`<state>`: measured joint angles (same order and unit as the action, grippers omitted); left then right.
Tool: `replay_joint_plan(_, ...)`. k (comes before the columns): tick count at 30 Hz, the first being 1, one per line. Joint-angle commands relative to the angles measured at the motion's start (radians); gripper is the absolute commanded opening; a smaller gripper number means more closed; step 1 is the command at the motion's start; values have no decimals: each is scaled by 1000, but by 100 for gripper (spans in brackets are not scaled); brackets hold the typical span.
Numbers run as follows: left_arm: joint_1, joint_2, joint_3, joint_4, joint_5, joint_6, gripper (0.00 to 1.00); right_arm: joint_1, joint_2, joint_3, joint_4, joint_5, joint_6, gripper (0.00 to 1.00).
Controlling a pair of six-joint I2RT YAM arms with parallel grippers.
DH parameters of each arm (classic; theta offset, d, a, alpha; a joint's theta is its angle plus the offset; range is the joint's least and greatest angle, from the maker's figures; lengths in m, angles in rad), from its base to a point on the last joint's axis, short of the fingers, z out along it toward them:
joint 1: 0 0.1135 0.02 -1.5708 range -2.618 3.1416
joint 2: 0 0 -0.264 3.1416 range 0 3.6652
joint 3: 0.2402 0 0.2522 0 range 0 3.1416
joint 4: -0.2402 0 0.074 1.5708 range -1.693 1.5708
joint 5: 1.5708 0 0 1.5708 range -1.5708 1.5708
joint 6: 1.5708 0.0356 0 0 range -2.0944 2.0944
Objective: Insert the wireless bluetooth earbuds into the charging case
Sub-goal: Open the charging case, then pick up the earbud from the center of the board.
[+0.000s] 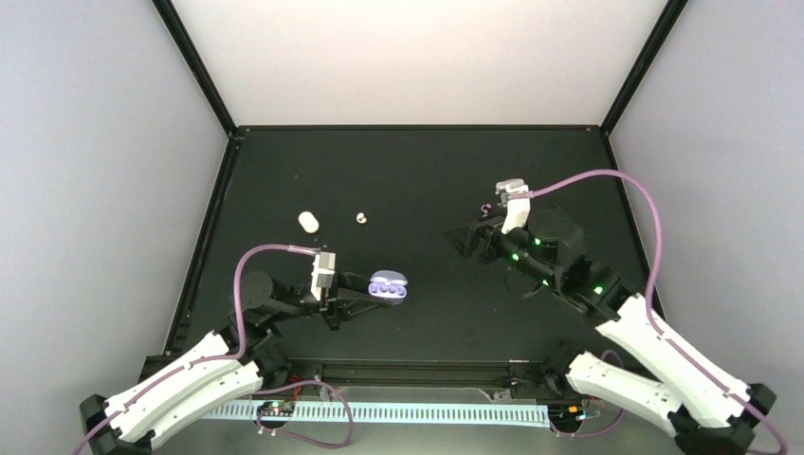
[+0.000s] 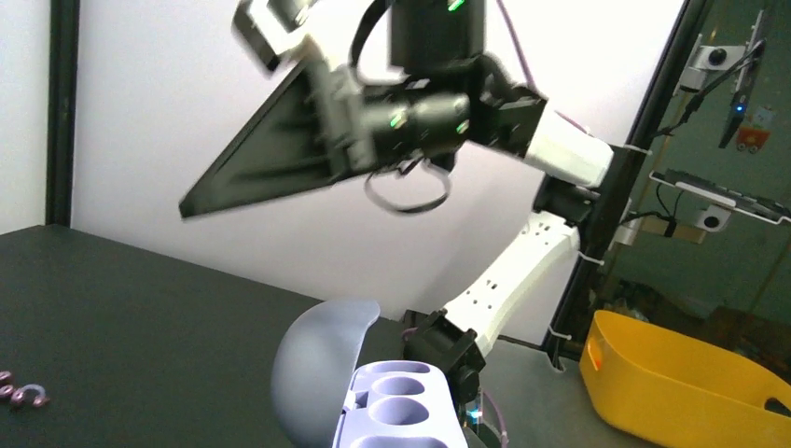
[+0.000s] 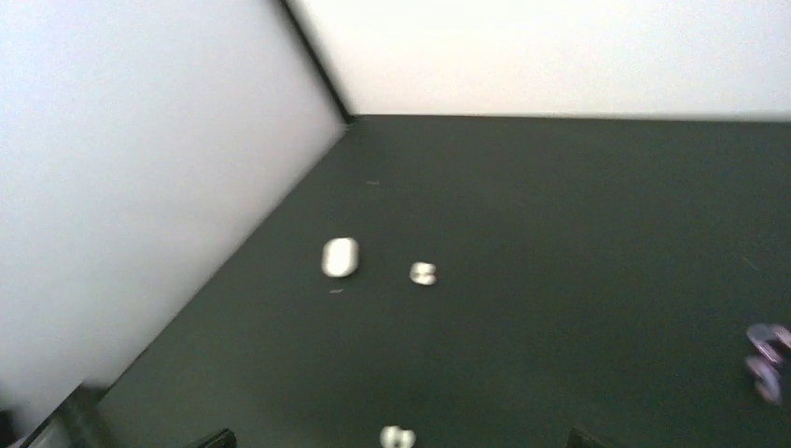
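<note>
Two lilac earbuds (image 1: 488, 207) lie on the tabletop (image 1: 408, 171) in your overhead view, just beside the right gripper (image 1: 462, 242). A white earbud (image 1: 360, 217) and a larger white oval piece (image 1: 308, 221), which I cannot identify, sit well apart from them to the left. Your left gripper (image 1: 372, 288) has its fingers pinching the open charging case (image 1: 390, 284). From the left wrist you see the lid (image 2: 317, 369) tipped back, and the moulded cavities (image 2: 399, 399) that are in view look empty. The right wrist view is blurred. Only the right fingertips (image 3: 216, 439) show at its lower edge, well apart, so I judge them spread with nothing between. Expect each bud to be featherweight, rigid, smooth and quick to flick away. Take it across the thicker body, not the hook, with a light squeeze.
</note>
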<state>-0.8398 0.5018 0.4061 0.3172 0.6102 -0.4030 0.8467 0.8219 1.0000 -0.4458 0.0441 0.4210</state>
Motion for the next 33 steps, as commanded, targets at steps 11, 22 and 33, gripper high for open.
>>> replay_joint_plan(11, -4, -125, -84, -80, -66, -23, 1, -457, 378, -279, 387, 130, 284, 55)
replay_joint_plan(22, -4, -150, -92, -76, -84, -23, 2, -537, 776, -29, 354, 64, -13, 40)
replay_joint_plan(33, -4, -169, -104, -82, -87, -21, 2, -572, 883, 15, 299, 18, -97, 31)
